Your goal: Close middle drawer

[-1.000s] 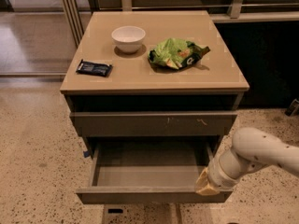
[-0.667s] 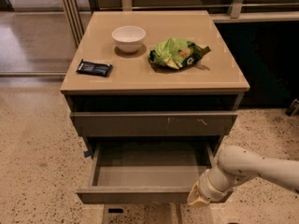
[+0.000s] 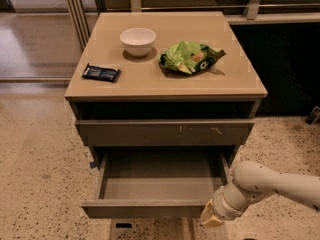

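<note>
While you check the cabinet (image 3: 150, 81), log the following. Item one, middle drawer (image 3: 150, 188): pulled well out below the cabinet's scratched upper front (image 3: 165, 132), its box bare. Item two, gripper (image 3: 211, 219): low at the cabinet's front right, at the drawer's right front corner, touching or just beside it; you cannot tell its grip state. Item three, cabinet top: bowl (image 3: 137, 40) towards the back, green bag (image 3: 187, 58) beside it, dark packet (image 3: 101, 73) near the left edge.

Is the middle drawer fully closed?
No, the middle drawer stands pulled out with its bare interior showing, and the hand is at one front corner.
</note>
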